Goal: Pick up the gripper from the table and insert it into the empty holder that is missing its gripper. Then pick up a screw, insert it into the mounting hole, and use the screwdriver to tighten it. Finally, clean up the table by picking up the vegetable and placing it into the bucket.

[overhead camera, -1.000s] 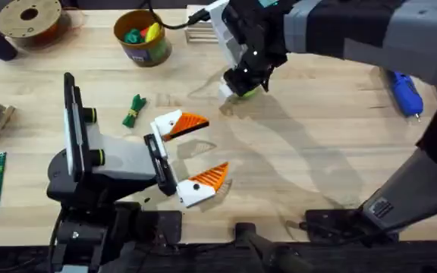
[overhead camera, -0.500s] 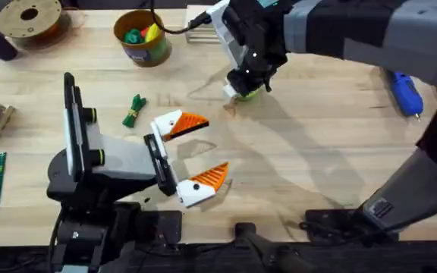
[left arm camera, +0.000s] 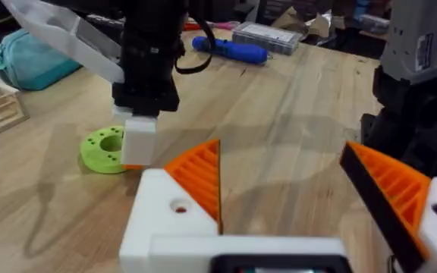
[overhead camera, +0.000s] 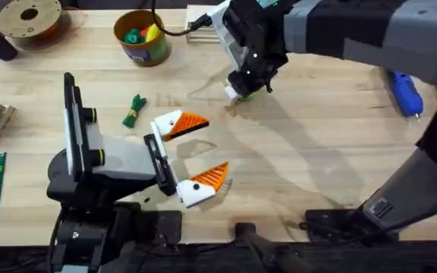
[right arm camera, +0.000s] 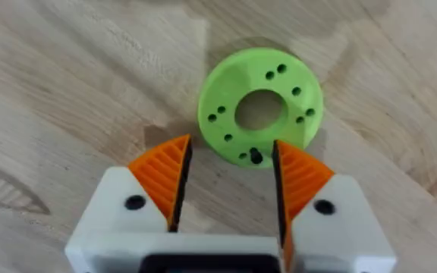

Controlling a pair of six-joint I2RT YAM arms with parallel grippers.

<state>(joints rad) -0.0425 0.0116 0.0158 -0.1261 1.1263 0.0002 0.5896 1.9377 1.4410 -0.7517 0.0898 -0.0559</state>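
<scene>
Overhead view: the right end effector (overhead camera: 243,85) is seen reaching across the middle of the wooden tabletop (overhead camera: 309,152), lowered over a round lime-green plastic disc with a central hole (overhead camera: 246,93). In the right wrist view its white fingers with orange ribbed pads (right arm camera: 164,173) are spread apart with nothing between them, and the disc (right arm camera: 261,108) lies flat just beyond the fingertips, one pad overlapping its near rim; whether that pad touches the disc cannot be told.

The left end effector (overhead camera: 192,157) is held released near the tabletop's front, its two orange-padded white fingers wide apart and empty. In the left wrist view the right arm's white finger (left arm camera: 139,142) is seen beside the disc (left arm camera: 106,149).

The small dark-green toy leafy vegetable with a tan band (overhead camera: 133,111) lies on the tabletop to the left of the left end effector, well apart from the round yellow-orange bucket with a dark label band (overhead camera: 143,36), which stands at the far side and already contains a green and a yellow toy piece. The bright blue stubby cylindrical screwdriver (overhead camera: 405,92) lies near the right edge. A brown filament spool (overhead camera: 29,18) stands at the far left corner.
</scene>
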